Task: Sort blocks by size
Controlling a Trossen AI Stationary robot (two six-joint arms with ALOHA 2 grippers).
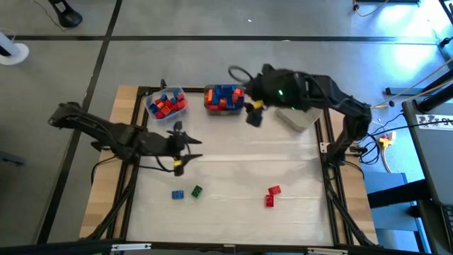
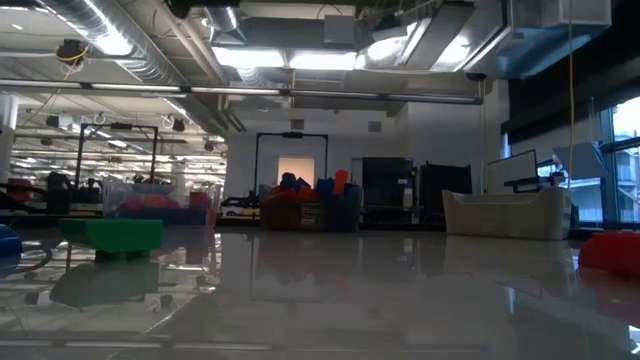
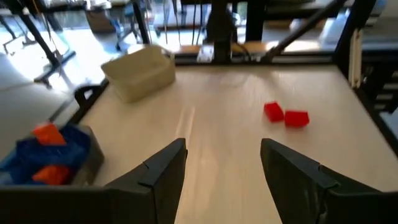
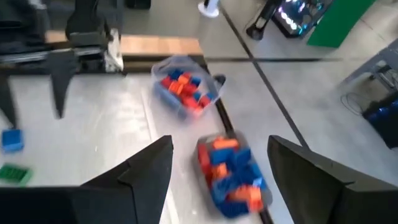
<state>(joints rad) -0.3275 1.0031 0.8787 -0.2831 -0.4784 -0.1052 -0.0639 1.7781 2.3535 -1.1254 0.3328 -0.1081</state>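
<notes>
Overhead view, left to right. The left gripper [image 1: 178, 150] hovers over the left half of the desk [image 1: 233, 177], its fingers [image 3: 163, 171] partly open with nothing between them.

Toward the desk's front edge, below that gripper, lie a loose blue block [image 1: 178, 194] and a green block [image 1: 197, 190], just beside each other. In the level view the green block [image 2: 110, 238] stands at the left, close to the camera.

Along the far edge sit two clear bins side by side. The left bin [image 1: 166, 103] holds mainly red blocks with some blue. The middle bin [image 1: 224, 98] holds blue and orange blocks.

The right gripper [image 1: 253, 113] hangs just to the right of the middle bin. Its fingers [image 4: 140, 171] are parted wide and carry nothing. Its wrist camera looks down on both bins, the middle bin [image 4: 231, 175] directly ahead.

Right of centre, near the front of the desk, two red blocks [image 1: 272, 195] lie touching or nearly so. They also show from the left wrist [image 3: 286, 115].

A pale bin [image 1: 297, 117] sits at the far right of the desk, partly under the right arm. Its contents cannot be seen.
</notes>
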